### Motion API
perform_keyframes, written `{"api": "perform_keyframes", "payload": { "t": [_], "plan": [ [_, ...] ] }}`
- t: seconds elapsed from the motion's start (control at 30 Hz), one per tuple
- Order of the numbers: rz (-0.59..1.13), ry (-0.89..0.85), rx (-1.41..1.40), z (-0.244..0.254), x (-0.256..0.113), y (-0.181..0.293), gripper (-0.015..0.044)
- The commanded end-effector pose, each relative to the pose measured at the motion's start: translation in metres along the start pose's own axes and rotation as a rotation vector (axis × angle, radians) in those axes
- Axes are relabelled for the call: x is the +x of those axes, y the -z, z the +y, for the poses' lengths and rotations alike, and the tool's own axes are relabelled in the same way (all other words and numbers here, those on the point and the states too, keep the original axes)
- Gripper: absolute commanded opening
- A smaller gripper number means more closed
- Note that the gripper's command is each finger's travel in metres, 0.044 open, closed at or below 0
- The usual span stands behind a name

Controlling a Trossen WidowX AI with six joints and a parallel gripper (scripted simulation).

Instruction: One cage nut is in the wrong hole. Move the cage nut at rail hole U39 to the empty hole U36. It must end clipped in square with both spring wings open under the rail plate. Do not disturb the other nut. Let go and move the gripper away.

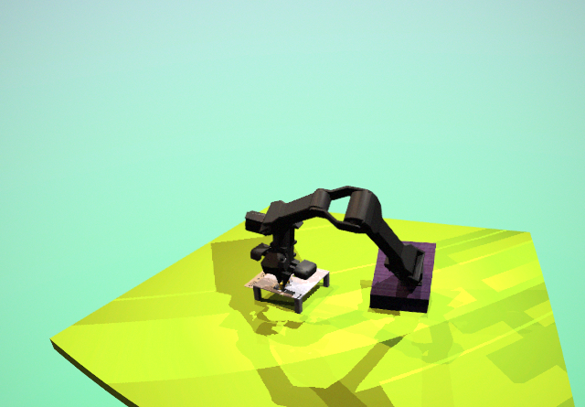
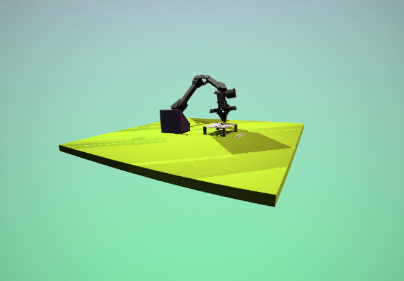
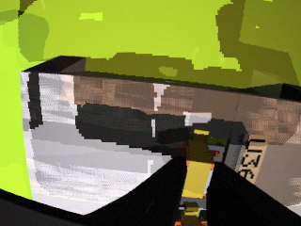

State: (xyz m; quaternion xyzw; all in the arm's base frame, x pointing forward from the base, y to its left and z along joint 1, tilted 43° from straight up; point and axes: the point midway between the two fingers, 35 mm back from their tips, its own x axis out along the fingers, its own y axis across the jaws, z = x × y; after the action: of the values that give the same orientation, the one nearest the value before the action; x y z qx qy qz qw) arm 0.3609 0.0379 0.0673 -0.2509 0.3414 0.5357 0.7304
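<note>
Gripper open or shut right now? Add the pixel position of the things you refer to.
Shut on the brass-coloured cage nut (image 3: 198,179): in the wrist view, the dark fingers flank it beside the U36 label (image 3: 254,160).
</note>
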Motion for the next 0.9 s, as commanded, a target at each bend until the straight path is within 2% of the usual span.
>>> {"api": "perform_keyframes", "payload": {
  "t": [0.0,0.87],
  "plan": [
    [-0.002,-0.002,-0.004,0.0004,0.0000,-0.0004,0.0026],
    [-0.003,-0.035,-0.005,-0.0012,0.0011,-0.0001,0.0026]
  ]
}}
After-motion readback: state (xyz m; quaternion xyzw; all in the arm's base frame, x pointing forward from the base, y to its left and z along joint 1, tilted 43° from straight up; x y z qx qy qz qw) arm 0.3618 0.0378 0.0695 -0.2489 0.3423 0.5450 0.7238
